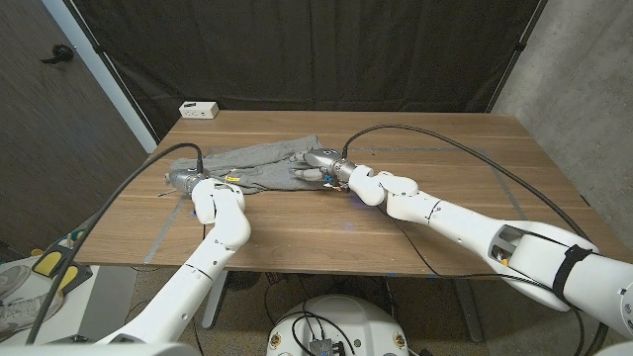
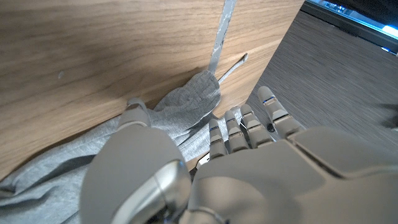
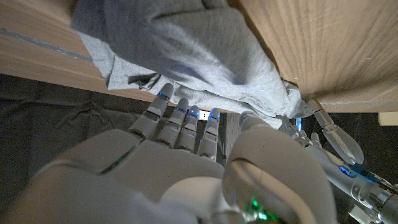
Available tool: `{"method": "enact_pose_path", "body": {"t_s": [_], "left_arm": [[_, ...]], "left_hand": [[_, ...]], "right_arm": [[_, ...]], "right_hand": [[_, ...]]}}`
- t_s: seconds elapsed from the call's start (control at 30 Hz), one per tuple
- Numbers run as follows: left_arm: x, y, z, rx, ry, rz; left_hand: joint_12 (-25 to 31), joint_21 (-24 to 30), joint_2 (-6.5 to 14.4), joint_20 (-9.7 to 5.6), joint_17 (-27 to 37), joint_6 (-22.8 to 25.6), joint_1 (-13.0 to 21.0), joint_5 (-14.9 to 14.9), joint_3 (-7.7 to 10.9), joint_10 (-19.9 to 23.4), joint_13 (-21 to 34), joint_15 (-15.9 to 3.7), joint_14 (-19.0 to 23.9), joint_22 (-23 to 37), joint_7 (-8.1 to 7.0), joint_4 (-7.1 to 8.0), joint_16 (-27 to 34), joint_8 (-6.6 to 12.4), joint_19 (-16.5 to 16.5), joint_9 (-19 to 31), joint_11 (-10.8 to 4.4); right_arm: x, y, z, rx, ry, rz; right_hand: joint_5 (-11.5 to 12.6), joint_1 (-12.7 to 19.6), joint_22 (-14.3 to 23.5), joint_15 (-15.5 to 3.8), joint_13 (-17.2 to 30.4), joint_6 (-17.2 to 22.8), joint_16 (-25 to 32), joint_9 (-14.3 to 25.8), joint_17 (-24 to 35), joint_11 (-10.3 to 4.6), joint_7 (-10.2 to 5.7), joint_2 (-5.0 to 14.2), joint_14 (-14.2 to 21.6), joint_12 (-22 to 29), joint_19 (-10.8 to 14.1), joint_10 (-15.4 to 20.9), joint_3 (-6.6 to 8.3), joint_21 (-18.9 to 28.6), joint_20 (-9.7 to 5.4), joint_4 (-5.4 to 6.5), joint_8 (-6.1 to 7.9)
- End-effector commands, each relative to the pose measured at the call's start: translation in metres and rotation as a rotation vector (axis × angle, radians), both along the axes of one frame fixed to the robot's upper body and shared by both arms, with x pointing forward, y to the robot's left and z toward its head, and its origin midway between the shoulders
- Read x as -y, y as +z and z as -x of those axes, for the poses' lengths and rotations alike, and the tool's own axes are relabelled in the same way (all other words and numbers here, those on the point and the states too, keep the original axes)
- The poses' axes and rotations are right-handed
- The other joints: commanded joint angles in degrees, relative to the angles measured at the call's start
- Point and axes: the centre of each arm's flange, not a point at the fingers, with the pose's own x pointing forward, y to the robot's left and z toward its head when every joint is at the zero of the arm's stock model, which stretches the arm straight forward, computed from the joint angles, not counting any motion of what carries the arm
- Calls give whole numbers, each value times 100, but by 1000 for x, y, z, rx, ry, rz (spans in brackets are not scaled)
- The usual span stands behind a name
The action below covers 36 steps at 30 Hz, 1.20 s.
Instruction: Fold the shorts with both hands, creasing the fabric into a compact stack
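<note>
My left hand (image 2: 205, 168) sits closest to the lens, thumb and fingers (image 2: 239, 127) open around a bunched corner of the grey shorts (image 2: 186, 106), right at the table's (image 2: 93, 56) left edge. A drawstring (image 2: 231, 65) from that corner trails across the wood beside a strip of tape (image 2: 222, 31).

From the head view, the shorts (image 1: 252, 163) lie spread across the far-left part of the table (image 1: 445, 178), stretched between my two hands. My left hand (image 1: 186, 178) is open at their left end near the table's edge; my right hand (image 1: 321, 166) is part open at the right end, nearer the middle of the table.

Along my right hand (image 3: 186, 155), the fingers (image 3: 180, 121) lie extended against a fold of the cloth (image 3: 186, 50), not pinching the fabric there. My left hand's fingers (image 3: 336, 140) show just past that fold.

A small white box (image 1: 199, 110) stands at the table's far-left corner, well apart from the shorts.
</note>
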Motion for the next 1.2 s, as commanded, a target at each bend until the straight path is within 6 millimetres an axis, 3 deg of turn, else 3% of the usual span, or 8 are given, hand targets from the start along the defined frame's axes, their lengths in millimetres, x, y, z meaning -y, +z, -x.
{"method": "enact_pose_path", "body": {"t_s": [0.03,0.33,0.6,0.7,0.8,1.0,1.07,1.2], "left_arm": [[11,3,-20,-16,48,-225],[15,4,-35,-66,49,-275],[15,2,-44,-147,58,-267],[16,0,-47,-159,57,-287],[17,-3,-48,-157,51,-303],[15,-9,-49,-159,60,-329],[15,-11,-48,-139,61,-359],[16,-16,-49,-94,63,-423]], "left_hand": [[50,142,-19,13,33,101,157,62,6,176,25,-93,254,70,4,-101,58,18,217,16,-41],[91,440,-16,40,191,346,361,171,-35,491,43,-299,1095,263,16,-181,341,5,445,23,-66],[48,488,-75,217,301,365,547,229,-58,532,57,-226,1132,380,66,-272,410,-17,266,26,-49],[67,568,-18,190,404,564,722,286,-35,692,73,-296,1255,475,-20,-316,528,37,230,31,-111],[196,802,197,53,697,1138,1139,351,3,1250,133,-504,1547,689,-217,-394,920,171,269,35,-295],[337,1215,569,-79,1173,1987,1843,299,119,1957,197,-694,1932,1003,-369,-506,1590,302,411,33,-409],[368,1373,670,-95,1356,2198,2209,192,184,2196,208,-741,1966,1118,-353,-562,1820,296,425,32,-475],[666,1867,939,-248,1767,3310,3038,-208,342,3337,269,-975,2322,1282,-338,-582,2448,487,740,39,-530]], "right_arm": [[-4,-1,-3,-21,10,19],[-2,0,-5,-26,5,14],[-4,1,-6,-27,13,15],[-5,2,-7,-28,13,20],[-7,3,-7,-18,12,24],[-7,3,-8,-22,5,31],[-6,3,-8,-22,-3,34],[-5,2,-7,-26,-4,45]], "right_hand": [[21,-57,0,-273,-2,52,28,8,-14,-4,24,3,29,42,-7,61,53,-19,35,-9,36],[22,-66,0,-272,-7,56,30,7,-42,-9,30,-1,32,41,-7,63,72,-33,32,-22,32],[23,-75,0,-271,-11,63,32,7,-65,-18,29,-2,36,40,-3,62,87,-42,32,-30,31],[23,-80,0,-273,-13,67,33,7,-77,0,34,0,38,44,2,75,97,-47,36,-34,30],[23,-86,1,-275,-14,69,35,6,-86,-23,32,1,40,40,1,65,104,-52,32,-36,29],[23,-96,1,-278,-16,76,37,6,-99,-22,31,0,41,39,1,66,112,-59,29,-37,29],[23,-100,1,-278,-17,84,37,6,-102,-18,37,0,40,40,0,68,114,-62,23,-38,32],[20,-135,1,-281,-21,160,49,5,-128,-1,46,-5,60,67,7,144,124,-75,25,-33,54]]}}
